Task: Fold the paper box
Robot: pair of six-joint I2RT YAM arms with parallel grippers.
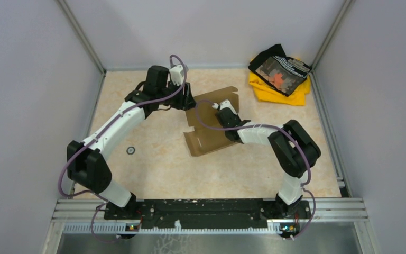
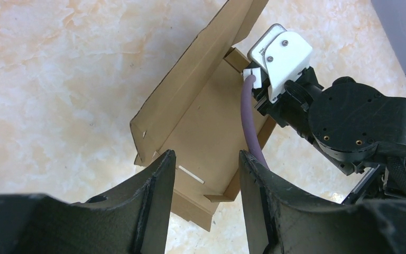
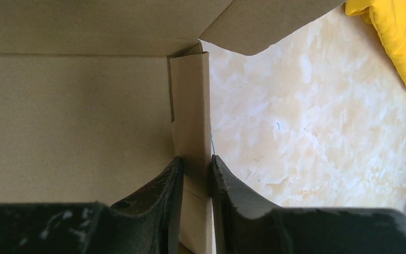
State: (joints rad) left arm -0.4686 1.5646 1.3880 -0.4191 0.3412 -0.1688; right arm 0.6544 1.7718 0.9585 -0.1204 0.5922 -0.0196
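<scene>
While my right end effector (image 3: 195,163) pinches a side flap (image 3: 190,106) of the paper box (image 3: 74,121), left end effector (image 2: 205,159) hangs spread, box just ahead.

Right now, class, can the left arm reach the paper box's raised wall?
Probably yes: the left arm holds open jaws just over the paper box, nothing between; the right arm pinches a different flap.

On table (image 1: 164,174): paper box (image 1: 205,140) centre; cloth pile (image 1: 277,79) far-right corner, apart; ring (image 1: 131,151), perhaps washer, left.
</scene>
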